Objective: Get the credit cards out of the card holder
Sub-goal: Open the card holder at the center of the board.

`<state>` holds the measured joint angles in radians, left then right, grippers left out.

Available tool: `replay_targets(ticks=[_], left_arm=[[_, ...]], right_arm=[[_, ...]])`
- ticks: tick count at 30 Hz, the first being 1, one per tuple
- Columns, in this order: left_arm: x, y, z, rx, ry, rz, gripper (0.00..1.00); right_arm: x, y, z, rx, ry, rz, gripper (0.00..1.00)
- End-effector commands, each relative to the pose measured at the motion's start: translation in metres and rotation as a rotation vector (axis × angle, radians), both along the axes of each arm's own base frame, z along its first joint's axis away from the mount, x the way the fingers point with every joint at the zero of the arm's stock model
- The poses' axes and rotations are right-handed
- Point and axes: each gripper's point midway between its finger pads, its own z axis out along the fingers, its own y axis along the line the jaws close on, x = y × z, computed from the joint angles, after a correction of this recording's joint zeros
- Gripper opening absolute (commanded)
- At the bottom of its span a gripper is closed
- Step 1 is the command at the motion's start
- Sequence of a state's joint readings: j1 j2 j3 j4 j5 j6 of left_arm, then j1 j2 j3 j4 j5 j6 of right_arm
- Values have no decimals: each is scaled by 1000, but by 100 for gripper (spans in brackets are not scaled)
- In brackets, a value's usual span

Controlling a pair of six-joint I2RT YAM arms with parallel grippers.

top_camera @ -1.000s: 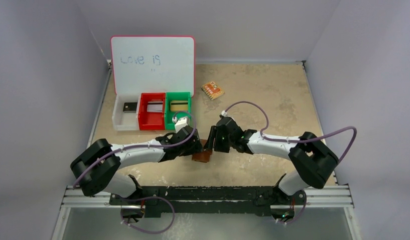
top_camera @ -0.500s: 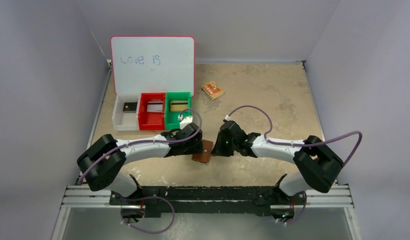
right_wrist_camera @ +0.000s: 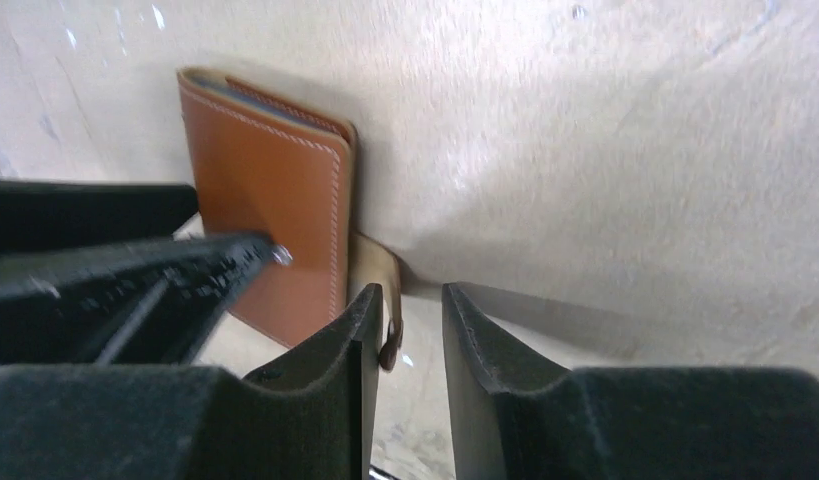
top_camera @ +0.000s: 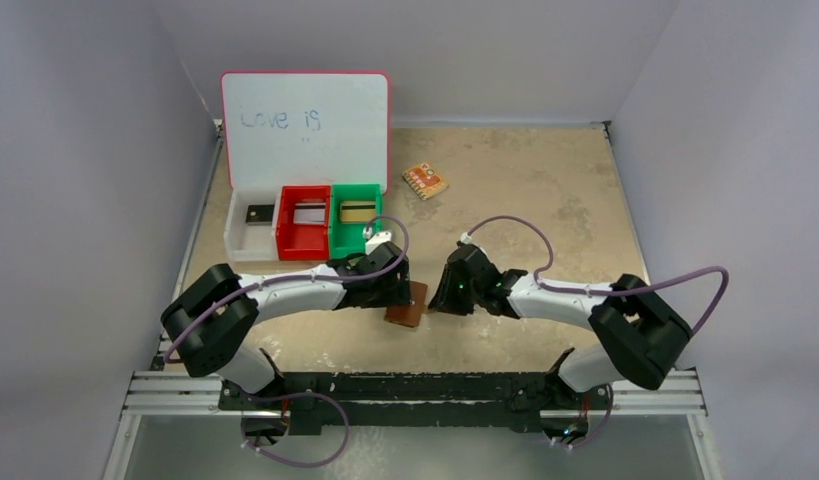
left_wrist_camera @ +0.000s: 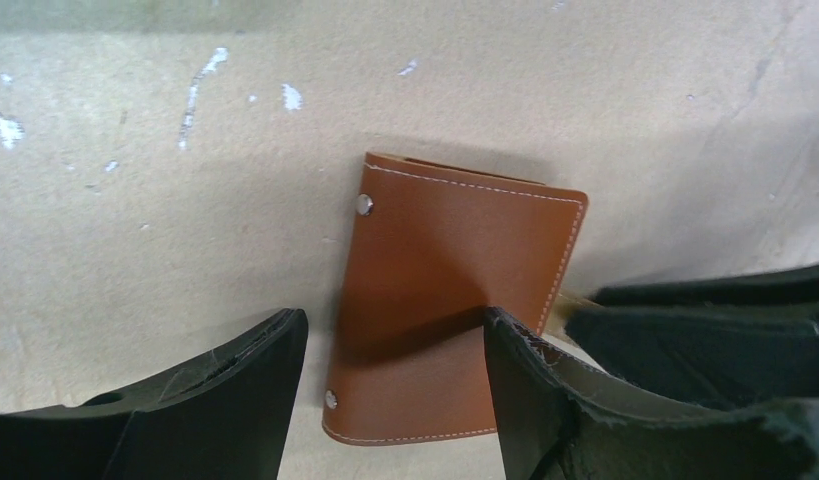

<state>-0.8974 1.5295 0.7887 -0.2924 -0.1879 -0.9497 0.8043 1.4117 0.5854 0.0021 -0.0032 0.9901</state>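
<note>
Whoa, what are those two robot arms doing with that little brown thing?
Both arms are at a small brown leather-look card holder lying closed on the tan table. The left gripper hangs open over it, one finger above its cover, the other just off its edge. The right gripper, jaws narrowly apart, has the holder's snap tab between its fingers. Nothing is gripped, and no card is coming out yet.
</note>
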Motion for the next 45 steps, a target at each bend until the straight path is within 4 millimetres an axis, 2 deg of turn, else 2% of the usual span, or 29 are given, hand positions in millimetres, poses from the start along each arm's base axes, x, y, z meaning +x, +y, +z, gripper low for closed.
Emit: replay_targets(ticks=[1, 6, 7, 9, 10, 13, 16, 21, 24, 26, 29, 32, 38, 41, 45], left_arm=[[-14, -10, -10, -48, 47, -29, 65], [-13, -6, -12, -28, 44, -13, 65], [-14, -6, -13, -28, 45, -14, 65], [-16, -5, -15, -36, 46, -12, 65], [-17, -5, -15, -36, 46, -10, 65], [-18, -3, -14, -43, 38, -4, 65], [-21, -6, -10, -76, 29, -5, 65], [-43, -26, -7, -154, 46, -62, 65], [-58, -41, 3, -196, 39, -102, 65], [-64, -44, 12, -205, 15, -99, 65], [-62, -34, 25, -191, -41, -36, 65], [-55, -18, 36, -182, -94, 28, 66], [-44, 15, 51, -167, -175, 160, 68], [-41, 24, 59, -177, -204, 198, 69], [-39, 37, 63, -153, -229, 239, 69]], right_arm=[[4, 7, -4, -1, 4, 27, 32], [9, 0, 3, 10, -36, -23, 26], [9, 0, 5, 17, -40, -20, 22], [9, 3, 8, 29, -46, -4, 5], [9, 4, 9, 28, -45, 2, 1], [6, 2, 13, 18, -48, 27, 0], [-2, 6, 21, 45, -66, 123, 0], [-28, 3, 27, 86, -40, 227, 0], [-35, 10, 43, 186, -72, 247, 0], [-34, 14, 61, 249, -106, 232, 0], [-28, 23, 90, 328, -178, 238, 0], [-25, 32, 108, 364, -208, 278, 0], [-32, 43, 114, 402, -199, 360, 0], [-34, 43, 118, 424, -202, 359, 0], [-41, 50, 133, 496, -225, 412, 2]])
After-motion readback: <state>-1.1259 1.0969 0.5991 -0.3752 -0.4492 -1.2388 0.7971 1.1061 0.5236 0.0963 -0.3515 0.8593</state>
